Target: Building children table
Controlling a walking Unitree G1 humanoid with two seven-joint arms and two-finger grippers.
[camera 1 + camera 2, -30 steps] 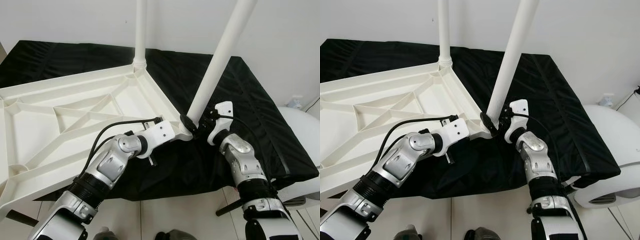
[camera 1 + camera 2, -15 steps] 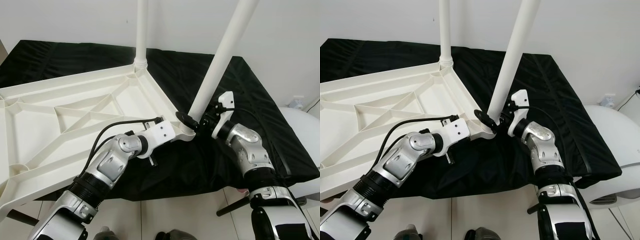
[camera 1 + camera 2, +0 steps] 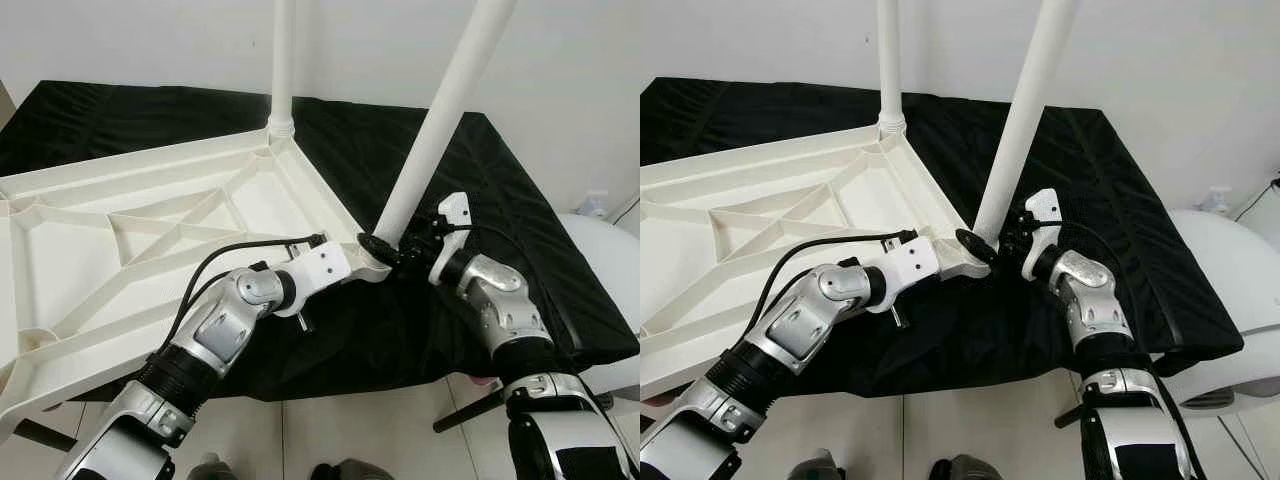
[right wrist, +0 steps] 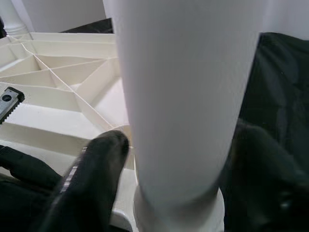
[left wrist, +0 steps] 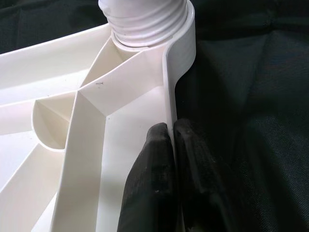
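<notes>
An upside-down white tabletop [image 3: 150, 230] with raised ribs lies on a black cloth [image 3: 480, 190]. One white leg [image 3: 283, 60] stands upright in the far corner socket. A second white leg [image 3: 440, 120] leans at the near right corner socket [image 5: 145, 19]. My left gripper [image 5: 170, 145] is shut on the tabletop's rim just beside that corner; it also shows in the left eye view [image 3: 350, 265]. My right gripper [image 3: 385, 248] is shut on the base of the leaning leg [image 4: 183, 96], with one black finger [image 4: 91, 179] on each side of it.
The black cloth ends at a front edge [image 3: 380, 385] close to my body, with pale tiled floor below. A white rounded object [image 3: 610, 240] stands at the right. A white wall runs behind. A dark rod [image 3: 465, 412] lies on the floor by my right side.
My right wrist has turned around the base of the leaning leg and its forearm has swung outward to the right. The left gripper has held still on the rim.
</notes>
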